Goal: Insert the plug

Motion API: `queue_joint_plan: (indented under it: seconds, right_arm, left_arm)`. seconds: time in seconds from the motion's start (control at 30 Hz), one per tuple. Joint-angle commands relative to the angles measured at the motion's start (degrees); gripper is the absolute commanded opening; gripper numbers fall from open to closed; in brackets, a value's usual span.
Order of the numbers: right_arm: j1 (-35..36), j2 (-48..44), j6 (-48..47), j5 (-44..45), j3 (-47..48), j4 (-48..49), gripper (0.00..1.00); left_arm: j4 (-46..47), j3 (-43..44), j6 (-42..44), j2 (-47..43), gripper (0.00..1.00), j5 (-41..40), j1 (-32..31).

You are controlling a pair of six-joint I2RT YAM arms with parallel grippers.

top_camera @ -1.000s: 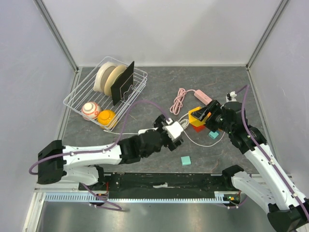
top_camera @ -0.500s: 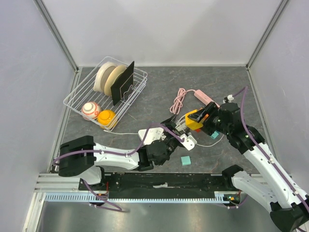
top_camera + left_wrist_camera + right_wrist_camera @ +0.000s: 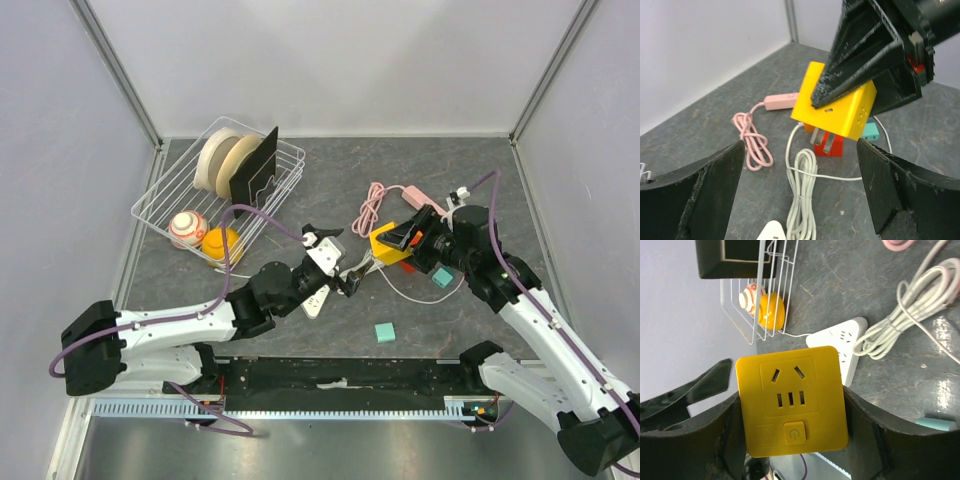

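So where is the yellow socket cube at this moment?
The yellow socket cube is right of centre in the top view, clamped in the right gripper, over the red block and near the pink cable.

Wire basket far left; power strip centre; plug adapter right of it, perhaps raised.

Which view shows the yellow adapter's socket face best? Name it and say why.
Right wrist. The yellow adapter faces that camera square on, with its sockets and power button plain to see, clamped in the right pincer. Left wrist shows only its plain sides, the socket face turned away. Top external shows just a small yellow block.
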Motion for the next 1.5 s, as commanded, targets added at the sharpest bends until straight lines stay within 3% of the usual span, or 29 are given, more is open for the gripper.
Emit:
queue_joint_plan:
  seconds: [0.0,0.3,0.83,1.1,1.2,1.23,1.33,1.37,1.43,1.47]
  right_arm:
    - [0.3,0.5,-1.7,-5.5,1.7,6.7,0.0]
    - [1.1,2.3,-3.7,-9.4,2.6,8.9,0.0]
    - [3.2,3.3,-3.3,-11.4,2.9,11.6,0.0]
    - [4.9,4.1,-3.2,-11.6,1.7,12.2,0.0]
    - [5.4,4.3,-3.0,-11.4,1.7,12.4,0.0]
    - [5.5,4.5,-3.1,-11.4,1.7,12.5,0.0]
    - [5.6,4.1,-3.4,-11.0,1.7,12.9,0.13]
    - [5.6,4.1,-4.3,-10.7,1.7,12.9,0.28]
    - [5.5,3.8,-6.0,-10.0,2.4,13.0,0.46]
    - [5.6,3.6,-8.2,-9.9,2.9,13.0,0.62]
  left_arm:
    - [-5.3,1.9,-7.3,0.7,1.0,11.4,3.8]
    - [-7.8,5.5,-6.0,2.8,1.0,22.0,8.4]
    - [-5.9,8.4,-4.8,6.8,0.97,24.2,10.0]
    - [-4.4,8.4,-5.9,6.9,0.77,25.5,10.1]
    - [-3.9,8.0,-6.4,7.0,0.63,26.3,10.1]
    - [-3.9,7.7,-6.6,7.0,0.51,26.3,10.1]
    - [-3.7,6.8,-7.7,6.5,0.32,26.6,10.0]
    - [-3.7,6.4,-8.1,6.1,0.18,26.4,10.1]
    - [-3.7,5.4,-10.8,5.1,0.02,26.5,10.6]
    - [-3.7,4.9,-13.3,4.6,0.02,28.1,11.1]
